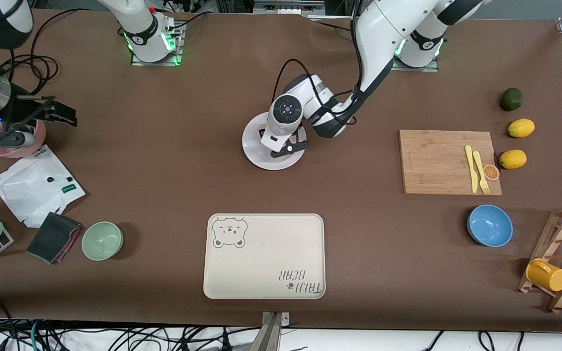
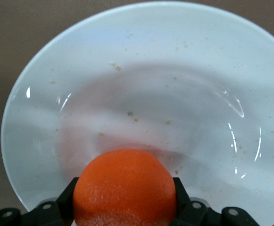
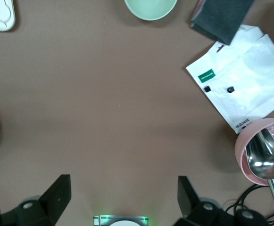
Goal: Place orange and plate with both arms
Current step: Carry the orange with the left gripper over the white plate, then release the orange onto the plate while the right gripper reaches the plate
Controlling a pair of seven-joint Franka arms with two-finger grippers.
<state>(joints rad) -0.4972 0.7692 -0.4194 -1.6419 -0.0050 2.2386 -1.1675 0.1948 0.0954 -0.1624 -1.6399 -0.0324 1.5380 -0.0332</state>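
Note:
The white plate (image 1: pixel 256 155) lies at the table's middle, nearer the robots' bases than the beige tray. It fills the left wrist view (image 2: pixel 174 94). My left gripper (image 1: pixel 287 147) is low over the plate and shut on the orange (image 2: pixel 125 186), whose sides sit between both black fingers, just above the plate's inner surface. The orange is hidden by the gripper in the front view. My right gripper (image 1: pixel 61 113) waits open and empty above the bare table at the right arm's end; its fingers stand wide apart in the right wrist view (image 3: pixel 122 197).
A beige bear-print tray (image 1: pixel 264 256) lies nearer the camera than the plate. A cutting board (image 1: pixel 444 161) with yellow cutlery, two lemons (image 1: pixel 512 159), a blue bowl (image 1: pixel 490 225) and a mug rack are at the left arm's end. A green bowl (image 1: pixel 102 240), white bag (image 1: pixel 37 185) and pink bowl (image 3: pixel 261 150) are at the right arm's end.

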